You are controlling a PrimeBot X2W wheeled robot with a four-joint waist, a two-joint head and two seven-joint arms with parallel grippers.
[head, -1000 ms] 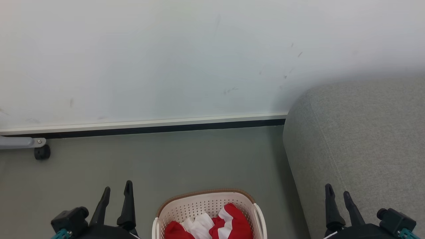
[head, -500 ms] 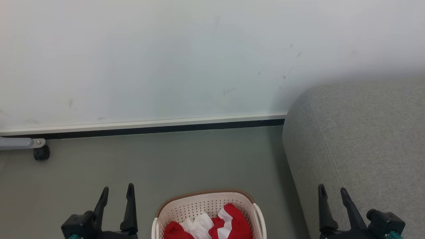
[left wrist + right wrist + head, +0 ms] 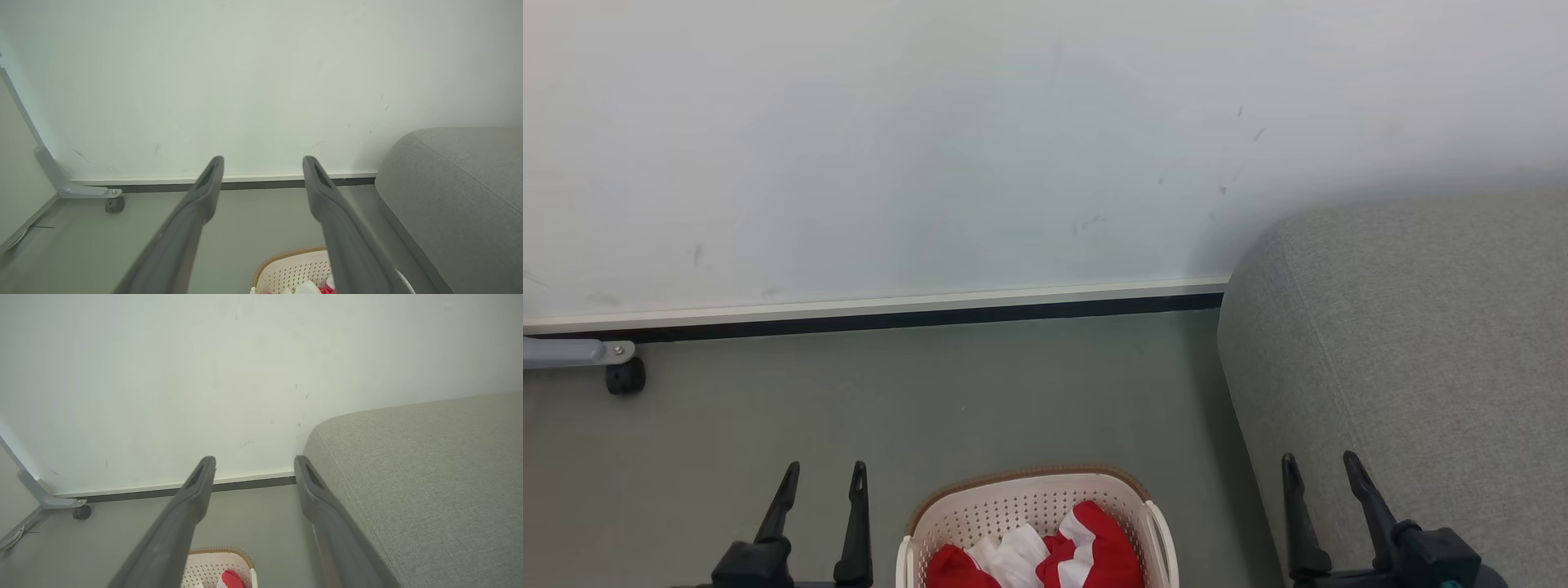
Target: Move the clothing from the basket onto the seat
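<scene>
The cream perforated basket (image 3: 1013, 500) with a brown rim stands on the floor at the bottom middle of the head view. Red and white clothing (image 3: 1086, 551) lies bunched inside it. The grey sofa seat (image 3: 1413, 343) fills the right side. My left gripper (image 3: 823, 472) hangs open to the left of the basket, nothing between its fingers. My right gripper (image 3: 1319, 461) is open in front of the sofa's rounded edge, to the right of the basket. The left wrist view shows the basket (image 3: 294, 269) below its fingers; the right wrist view shows the basket (image 3: 220, 565) and sofa (image 3: 416, 469).
A white wall (image 3: 931, 147) with a dark baseboard runs across the back. A grey frame leg with a black caster wheel (image 3: 625, 376) sits at the far left. Grey-green floor (image 3: 980, 392) lies between the basket and the wall.
Both grippers have drawn inward toward the basket and sunk lower in the view: the left moved right, the right moved left. Basket and clothing are unmoved.
</scene>
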